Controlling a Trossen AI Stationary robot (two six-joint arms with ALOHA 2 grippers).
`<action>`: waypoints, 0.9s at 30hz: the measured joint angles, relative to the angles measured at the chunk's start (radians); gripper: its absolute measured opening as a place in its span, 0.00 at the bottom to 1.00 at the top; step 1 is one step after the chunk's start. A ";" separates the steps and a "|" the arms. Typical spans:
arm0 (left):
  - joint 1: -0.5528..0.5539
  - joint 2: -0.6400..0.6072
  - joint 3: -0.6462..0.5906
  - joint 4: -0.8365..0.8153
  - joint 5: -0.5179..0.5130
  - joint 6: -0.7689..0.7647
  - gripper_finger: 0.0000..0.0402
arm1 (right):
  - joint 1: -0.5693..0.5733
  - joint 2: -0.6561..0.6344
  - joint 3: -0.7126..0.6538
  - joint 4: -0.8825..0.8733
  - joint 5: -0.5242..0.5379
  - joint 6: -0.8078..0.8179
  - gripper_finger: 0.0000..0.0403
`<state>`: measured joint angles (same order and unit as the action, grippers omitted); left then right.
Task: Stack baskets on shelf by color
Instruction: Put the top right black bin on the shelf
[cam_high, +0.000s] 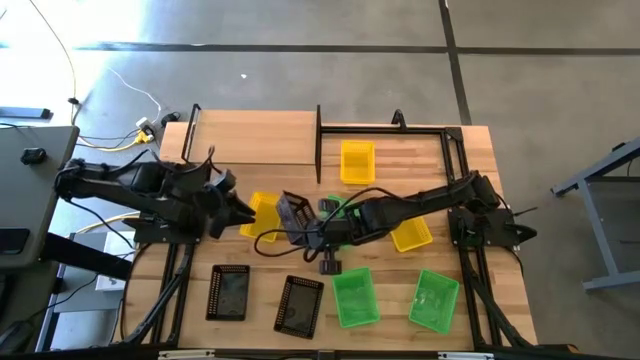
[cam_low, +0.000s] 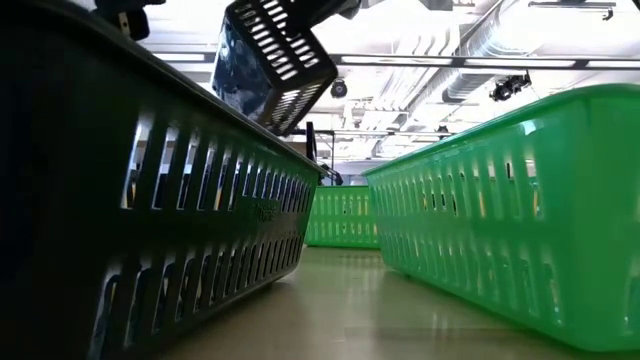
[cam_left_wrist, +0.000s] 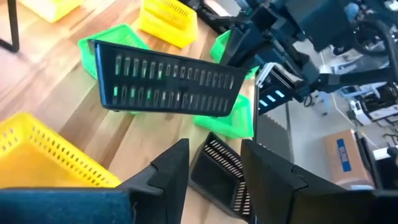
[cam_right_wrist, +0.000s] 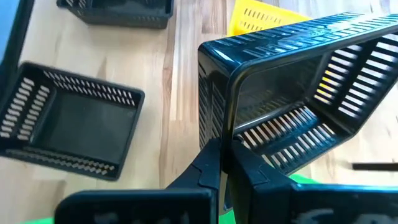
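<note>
I am carrying a glossy black plastic basket with slotted sides (cam_right_wrist: 292, 93) above the table's middle, the right gripper (cam_right_wrist: 225, 163) pinching its thin rim. The pinch sits at one edge, so the basket is hanging tilted; I judge slow wrist moves are needed to keep that slick, springy wall from slipping. The left gripper (cam_left_wrist: 214, 165) is hovering nearby, fingers spread, beside a yellow perforated basket (cam_high: 262, 214). Two more black baskets (cam_high: 228, 292) are lying on the planks. The pale wooden shelf board (cam_high: 255, 135) is carrying nothing yet.
</note>
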<state>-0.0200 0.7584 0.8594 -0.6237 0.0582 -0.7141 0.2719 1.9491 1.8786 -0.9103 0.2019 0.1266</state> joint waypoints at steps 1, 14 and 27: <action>0.000 0.013 0.014 -0.009 -0.001 -0.012 0.34 | 0.001 0.000 0.000 -0.004 0.002 0.000 0.00; -0.002 0.149 0.125 -0.018 0.015 0.020 0.34 | 0.004 0.002 0.000 0.002 0.033 0.016 0.00; -0.003 0.290 0.262 -0.093 0.083 0.450 0.34 | 0.004 0.002 -0.001 -0.006 -0.063 -0.231 0.00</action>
<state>-0.0227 1.0486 1.1213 -0.7168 0.1408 -0.2645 0.2756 1.9511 1.8778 -0.9165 0.1392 -0.1042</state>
